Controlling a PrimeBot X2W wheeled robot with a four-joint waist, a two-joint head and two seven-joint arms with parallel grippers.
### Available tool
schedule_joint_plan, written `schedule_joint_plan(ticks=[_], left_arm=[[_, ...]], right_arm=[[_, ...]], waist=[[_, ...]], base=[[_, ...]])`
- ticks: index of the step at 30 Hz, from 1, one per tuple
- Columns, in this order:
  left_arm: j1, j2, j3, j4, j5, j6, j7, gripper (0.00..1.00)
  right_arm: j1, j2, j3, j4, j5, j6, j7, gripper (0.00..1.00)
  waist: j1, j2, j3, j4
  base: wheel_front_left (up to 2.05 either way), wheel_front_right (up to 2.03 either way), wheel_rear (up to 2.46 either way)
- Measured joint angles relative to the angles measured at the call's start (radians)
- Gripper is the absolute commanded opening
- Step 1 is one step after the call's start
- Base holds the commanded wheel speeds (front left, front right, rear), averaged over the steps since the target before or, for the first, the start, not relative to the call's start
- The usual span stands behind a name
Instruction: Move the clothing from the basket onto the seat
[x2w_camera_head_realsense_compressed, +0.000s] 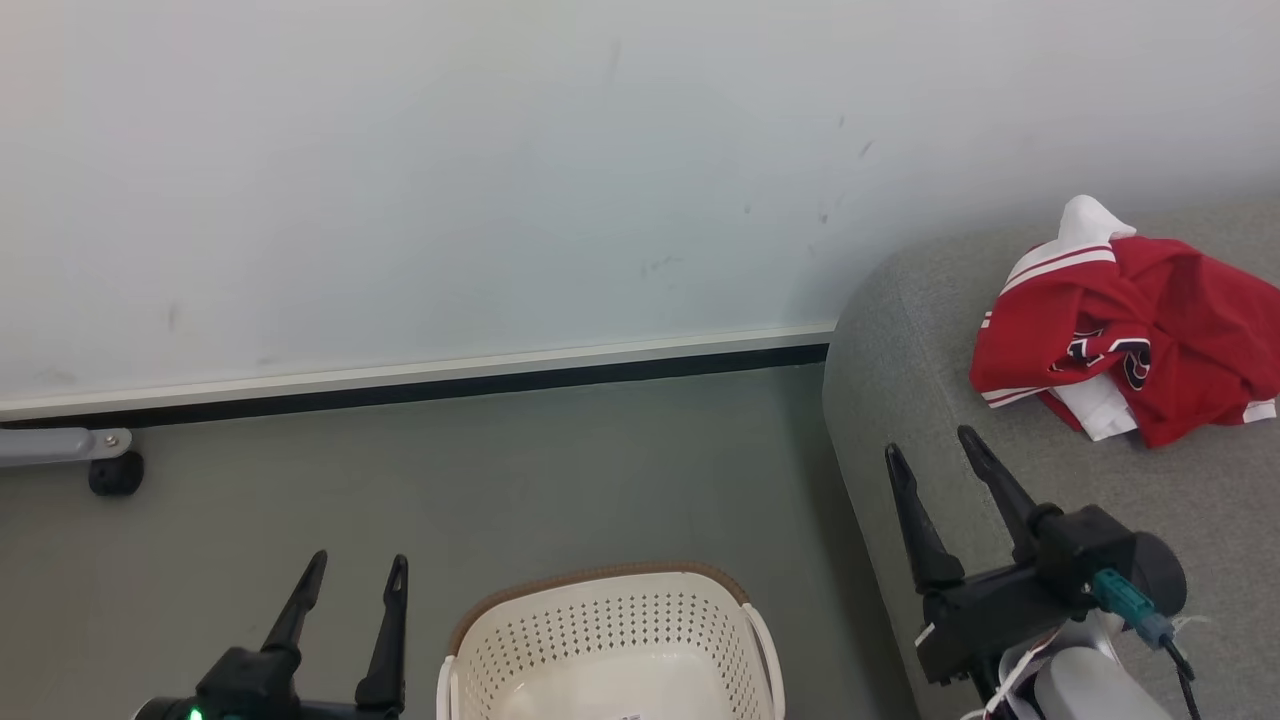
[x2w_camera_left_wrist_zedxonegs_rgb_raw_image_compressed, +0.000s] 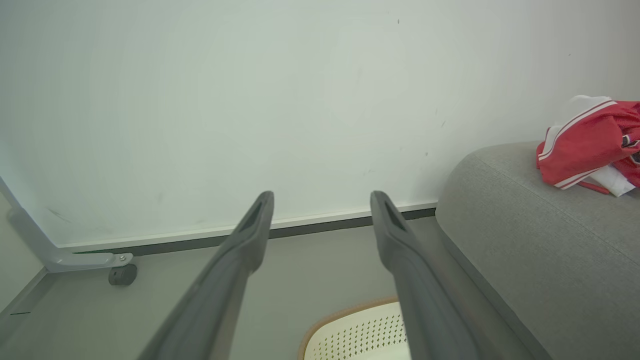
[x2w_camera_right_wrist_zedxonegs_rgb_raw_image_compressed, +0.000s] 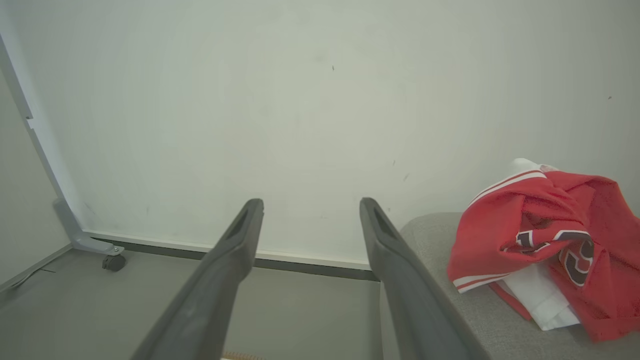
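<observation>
The clothing (x2w_camera_head_realsense_compressed: 1130, 340), a crumpled red garment with white trim over a white piece, lies on the grey seat (x2w_camera_head_realsense_compressed: 900, 400) at the right; it also lies on the seat (x2w_camera_left_wrist_zedxonegs_rgb_raw_image_compressed: 525, 250) in the left wrist view as clothing (x2w_camera_left_wrist_zedxonegs_rgb_raw_image_compressed: 590, 145) and in the right wrist view as clothing (x2w_camera_right_wrist_zedxonegs_rgb_raw_image_compressed: 545, 245). The cream basket (x2w_camera_head_realsense_compressed: 610, 640) with a brown rim stands on the floor at the bottom centre; the part of its inside that I see holds no cloth. My left gripper (x2w_camera_head_realsense_compressed: 355, 575) is open to the basket's left. My right gripper (x2w_camera_head_realsense_compressed: 930, 448) is open over the seat's front edge, holding nothing.
A white wall with a dark baseboard (x2w_camera_head_realsense_compressed: 420, 385) runs across the back. A grey frame leg with a black caster (x2w_camera_head_realsense_compressed: 115, 472) stands on the floor at the far left. Grey floor (x2w_camera_head_realsense_compressed: 500, 480) lies between wall, basket and seat.
</observation>
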Motion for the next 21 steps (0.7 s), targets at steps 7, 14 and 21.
schedule_joint_plan(ticks=[7, 14, 21], left_arm=[[0.073, -0.013, 0.067, -0.038, 0.023, 0.001, -0.001, 1.00], [0.153, -0.049, 0.137, -0.075, 0.058, 0.001, -0.001, 1.00], [0.188, -0.077, 0.177, -0.107, 0.088, 0.001, -0.001, 1.00]], right_arm=[[0.129, 0.011, -0.035, -0.078, 0.000, -0.047, 0.000, 1.00], [0.195, 0.013, -0.067, -0.140, 0.000, -0.057, 0.000, 1.00], [0.243, 0.004, -0.104, -0.169, 0.000, -0.065, 0.000, 1.00]], waist=[[0.0000, 0.0002, 0.001, -0.010], [0.0001, 0.0002, 0.005, -0.024], [0.0001, 0.0001, 0.000, -0.030]], base=[[0.00, 0.00, 0.00], [0.00, 0.00, 0.00], [0.00, 0.00, 0.00]])
